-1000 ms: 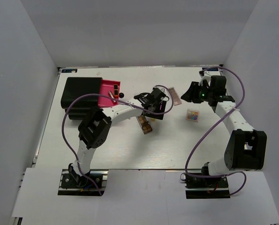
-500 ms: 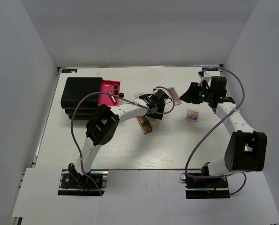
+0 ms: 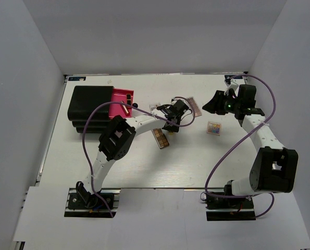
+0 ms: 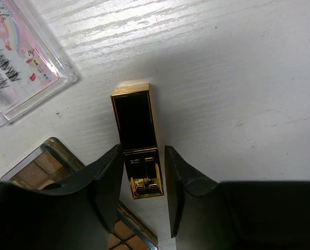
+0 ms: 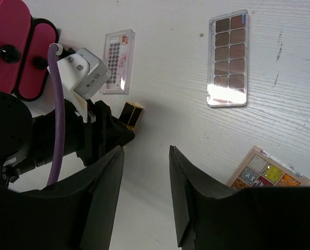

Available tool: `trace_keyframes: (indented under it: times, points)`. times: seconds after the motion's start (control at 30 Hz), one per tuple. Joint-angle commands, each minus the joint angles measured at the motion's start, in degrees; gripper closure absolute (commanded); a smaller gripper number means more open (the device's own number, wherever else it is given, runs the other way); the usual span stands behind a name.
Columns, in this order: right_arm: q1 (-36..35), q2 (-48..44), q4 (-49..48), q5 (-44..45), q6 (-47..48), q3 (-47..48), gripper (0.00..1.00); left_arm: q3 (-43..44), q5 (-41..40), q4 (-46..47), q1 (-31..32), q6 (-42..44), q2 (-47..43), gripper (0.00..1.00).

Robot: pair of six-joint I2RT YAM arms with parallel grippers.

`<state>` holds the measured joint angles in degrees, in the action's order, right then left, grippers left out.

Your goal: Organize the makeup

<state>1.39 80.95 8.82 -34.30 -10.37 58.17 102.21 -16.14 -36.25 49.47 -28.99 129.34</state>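
Left gripper [image 4: 143, 172] brackets the gold-and-black square lipstick tube [image 4: 136, 120], right of the black-and-pink case [image 3: 92, 101]; contact unconfirmed. Right gripper [image 5: 144, 192]: jaws apart, empty. Sorting judged barely begun.

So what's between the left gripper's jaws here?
The gold-and-black lipstick tube lies flat on the table, one end between the jaws of the left gripper, with a slim gap on one side. The left wrist view shows it.

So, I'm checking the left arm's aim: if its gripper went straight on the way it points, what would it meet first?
The gold and black lipstick tube, lying flat on the table: its near end sits between the left gripper's jaws. Whether they touch it yet is unclear.
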Motion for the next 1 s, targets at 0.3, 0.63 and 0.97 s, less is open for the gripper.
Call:
trace_keyframes:
  times: [0.3, 0.63, 0.97]
  points:
    - [0.7, -2.0, -2.7, -3.2, -0.8, -1.2, 0.55, 2.3, -3.3, 0.2, 0.4, 2.0, -10.0, 0.74]
    - [0.5, -1.7, -2.8, -5.3, -0.9, -1.4, 0.58, -0.2, -15.4, -6.2, -6.6, 6.9, -25.0, 0.79]
    - [0.5, -1.5, -2.8, -6.3, -1.5, -1.6, 0.58, -4.0, -22.4, -9.4, -15.3, 9.9, -31.5, 0.79]
